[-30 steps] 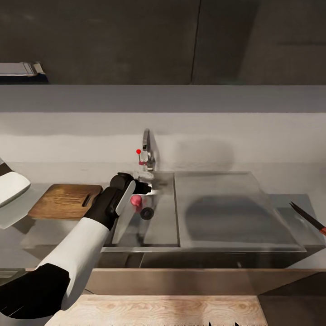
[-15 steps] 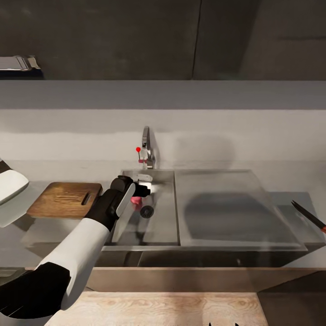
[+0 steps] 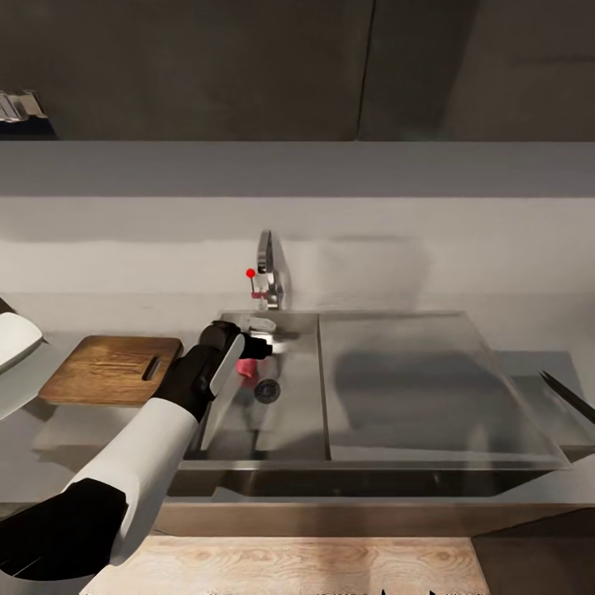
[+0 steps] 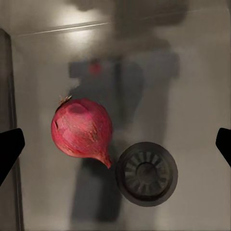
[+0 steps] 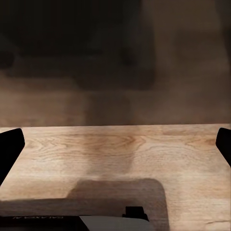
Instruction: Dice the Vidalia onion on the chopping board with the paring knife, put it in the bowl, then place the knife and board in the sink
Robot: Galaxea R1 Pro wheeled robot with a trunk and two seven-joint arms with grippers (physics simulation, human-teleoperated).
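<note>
The Vidalia onion (image 3: 246, 368) lies on the floor of the sink (image 3: 297, 413), close to the round drain (image 3: 266, 390). In the left wrist view the pinkish onion (image 4: 82, 127) sits beside the drain (image 4: 147, 173), between the spread fingertips (image 4: 9, 147) but touching neither. My left gripper (image 3: 258, 349) hangs open just above the onion, partly covering it. The chopping board (image 3: 107, 369) rests on the countertop (image 3: 83, 426) left of the sink, and the white bowl (image 3: 12, 343) shows at the left edge. The paring knife (image 3: 570, 398) lies at the far right. My right gripper (image 5: 117, 144) is open and holds nothing.
A chrome tap (image 3: 266, 268) with a red knob stands behind the basin. The flat drainboard (image 3: 413, 388) fills the sink's right half. A light wooden floor (image 3: 289, 566) lies below the counter front, and the right gripper hovers over that wood (image 5: 120, 154).
The head camera has shifted a little. My left gripper has moved over the onion, which now shows only partly below it; it stays open.
</note>
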